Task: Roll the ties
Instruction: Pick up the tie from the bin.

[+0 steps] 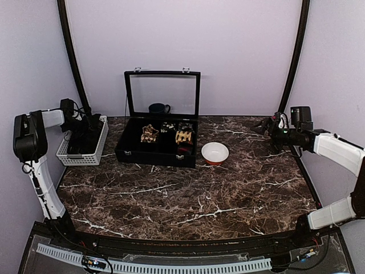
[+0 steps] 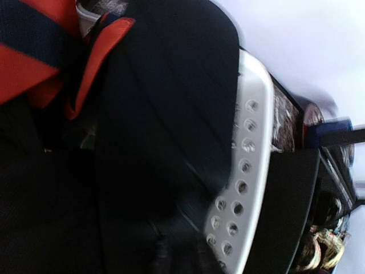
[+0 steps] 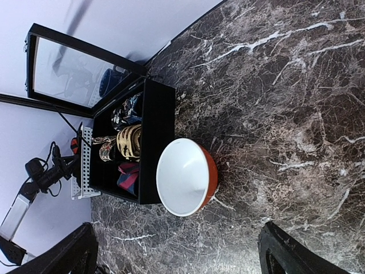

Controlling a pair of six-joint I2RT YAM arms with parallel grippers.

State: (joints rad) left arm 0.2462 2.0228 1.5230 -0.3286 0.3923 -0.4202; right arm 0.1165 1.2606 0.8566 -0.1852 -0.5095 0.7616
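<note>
Unrolled ties sit in the basket [image 1: 80, 158] at 9 o'clock from the case [image 1: 154, 157], probably as the supply: a black tie [image 2: 159, 114] beside a red tie [image 2: 34, 54]. Rolled ties [image 1: 183, 136] fill case compartments. The left gripper [image 1: 88, 127] dips into the basket, presumably for the next tie; its grip cannot be told. The right gripper [image 3: 177, 254] hangs at 3 o'clock, jaws wide, empty.

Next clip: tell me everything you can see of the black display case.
The black case stands at the back of the marble table, between the white basket and the bowl, which sits close to its front right corner. Its hinged, glass-panelled lid stands upright and open, with two metal clasps on the top edge. Its compartments hold rolled ties.
</note>
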